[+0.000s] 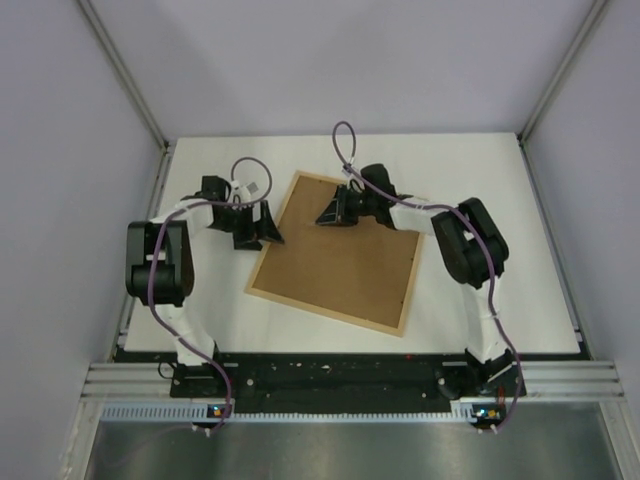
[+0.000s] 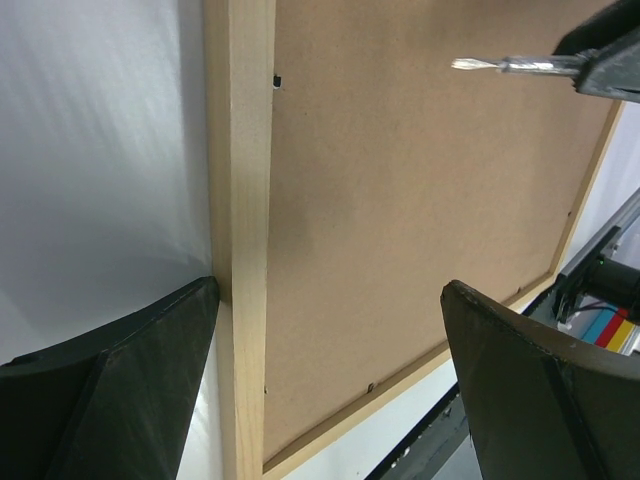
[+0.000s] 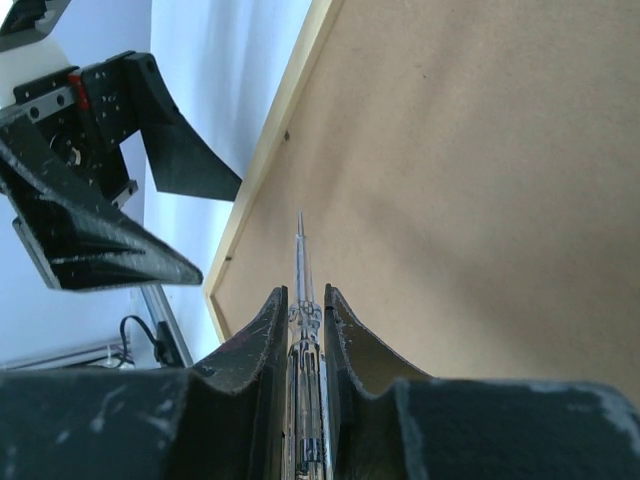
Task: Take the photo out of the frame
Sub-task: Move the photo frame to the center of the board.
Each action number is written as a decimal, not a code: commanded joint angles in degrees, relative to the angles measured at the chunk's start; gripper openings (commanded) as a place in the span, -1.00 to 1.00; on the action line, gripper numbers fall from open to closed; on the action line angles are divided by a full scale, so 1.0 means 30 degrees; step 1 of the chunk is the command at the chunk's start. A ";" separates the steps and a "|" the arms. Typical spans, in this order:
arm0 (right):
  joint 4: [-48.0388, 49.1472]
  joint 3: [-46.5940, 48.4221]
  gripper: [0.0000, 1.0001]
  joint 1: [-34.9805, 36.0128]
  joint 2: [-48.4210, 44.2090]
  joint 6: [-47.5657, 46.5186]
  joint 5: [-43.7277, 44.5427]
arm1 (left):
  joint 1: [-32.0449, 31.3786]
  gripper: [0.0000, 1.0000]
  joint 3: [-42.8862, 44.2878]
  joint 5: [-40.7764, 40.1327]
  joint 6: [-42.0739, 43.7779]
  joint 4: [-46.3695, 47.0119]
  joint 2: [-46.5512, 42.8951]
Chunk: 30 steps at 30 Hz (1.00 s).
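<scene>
i have the frame (image 1: 325,313) lying face down on the white table (image 1: 500,180), turned at an angle, with its brown backing board (image 1: 340,265) up. my left gripper (image 2: 330,288) is spread wide across the frame's left rail: one finger (image 2: 130,380) sits just outside the wood, the other (image 2: 530,390) hangs over the board. my right gripper (image 3: 303,292) is pinched narrow on a thin silvery tool (image 3: 301,250) whose point reaches out over the board near the far corner. i can't tell whether the tip touches it.
</scene>
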 commanded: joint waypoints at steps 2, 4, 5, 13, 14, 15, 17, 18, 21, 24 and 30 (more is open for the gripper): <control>0.1784 0.0502 -1.00 0.0348 0.0482 0.0713 -0.0370 | -0.1071 0.97 -0.0580 0.1856 -0.0627 0.0996 -0.0950; 0.1902 0.0589 -1.00 0.0494 0.0599 0.0714 -0.0399 | -0.1363 0.97 -0.0785 0.2178 -0.0773 0.1202 -0.1009; 0.1903 0.0677 -1.00 0.0495 0.0686 0.0656 -0.0428 | -0.1567 0.97 -0.0873 0.2325 -0.0832 0.1203 -0.1067; 0.1141 0.0533 -1.00 0.0495 0.0805 -0.0340 -0.0867 | -0.2126 0.97 -0.1429 0.3203 -0.1592 0.2284 -0.2414; 0.1083 0.0473 -1.00 0.0495 0.0805 -0.0457 -0.0897 | -0.2126 0.97 -0.1576 0.3321 -0.1797 0.2780 -0.2503; 0.1025 0.0415 -1.00 0.0524 0.0805 -0.0661 -0.0984 | -0.2126 0.97 -0.1693 0.3351 -0.1886 0.2843 -0.2474; 0.0762 0.0356 -1.00 0.0436 0.0746 -0.1013 -0.1043 | -0.2097 0.97 -0.1665 0.3265 -0.1858 0.2785 -0.2387; 0.0760 0.0269 -1.00 0.0378 0.0659 -0.1131 -0.1044 | -0.2068 0.97 -0.1665 0.3148 -0.1858 0.2756 -0.2415; 0.0731 0.0064 -1.00 0.0144 0.0570 -0.1308 -0.1131 | -0.1950 0.97 -0.1811 0.2885 -0.2150 0.3135 -0.2678; 0.0847 -0.0054 -1.00 0.0055 0.0658 -0.1367 -0.1044 | -0.1834 0.96 -0.1783 0.1394 -0.2413 0.3283 -0.2884; 0.1083 0.0325 -1.00 0.0114 0.1272 -0.1337 -0.0752 | -0.1101 0.75 0.0967 0.0423 -0.1479 0.0972 -0.1129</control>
